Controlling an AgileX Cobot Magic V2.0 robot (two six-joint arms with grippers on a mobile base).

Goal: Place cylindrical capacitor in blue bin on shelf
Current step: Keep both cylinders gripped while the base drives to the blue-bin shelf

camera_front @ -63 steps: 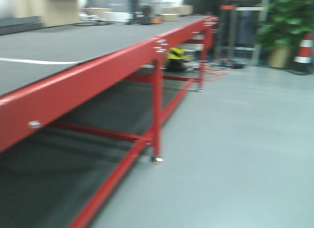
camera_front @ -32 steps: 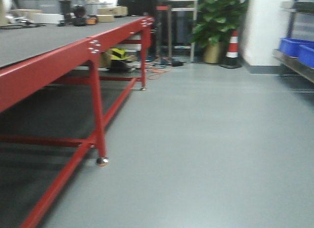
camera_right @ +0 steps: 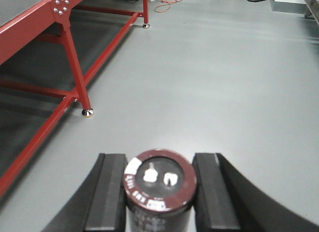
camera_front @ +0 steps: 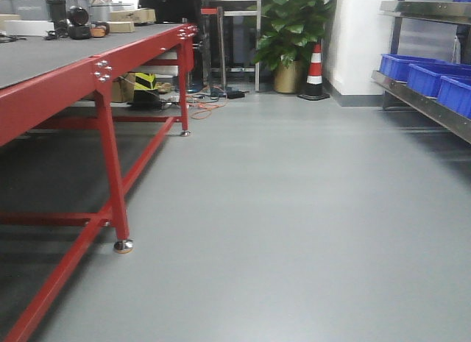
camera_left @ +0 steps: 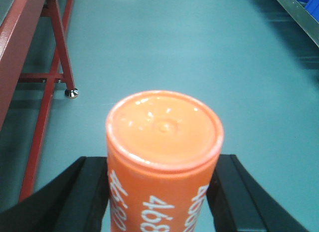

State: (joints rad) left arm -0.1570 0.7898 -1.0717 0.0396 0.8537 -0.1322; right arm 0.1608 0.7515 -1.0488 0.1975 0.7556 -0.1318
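Note:
The cylindrical capacitor (camera_right: 159,184), squat and dark with white markings and two light terminals on top, stands upright between the black fingers of my right gripper (camera_right: 159,192), which is shut on it above the grey floor. A larger orange cylinder marked "4680" (camera_left: 163,157) is held the same way in my left gripper (camera_left: 162,192). In the front view the steel shelf (camera_front: 419,99) runs along the right wall and carries blue bins (camera_front: 408,68). Neither gripper shows in the front view.
A long red-framed table (camera_front: 110,62) with a grey top lines the left side; its legs and footed base (camera_front: 123,246) reach into the floor. At the far end stand a potted plant (camera_front: 291,33), a traffic cone (camera_front: 315,71) and loose cables (camera_front: 206,103).
The front view has swung right: the red table slid leftward, and the shelf with blue bins came into view on the right. The image went from blurred to sharp.

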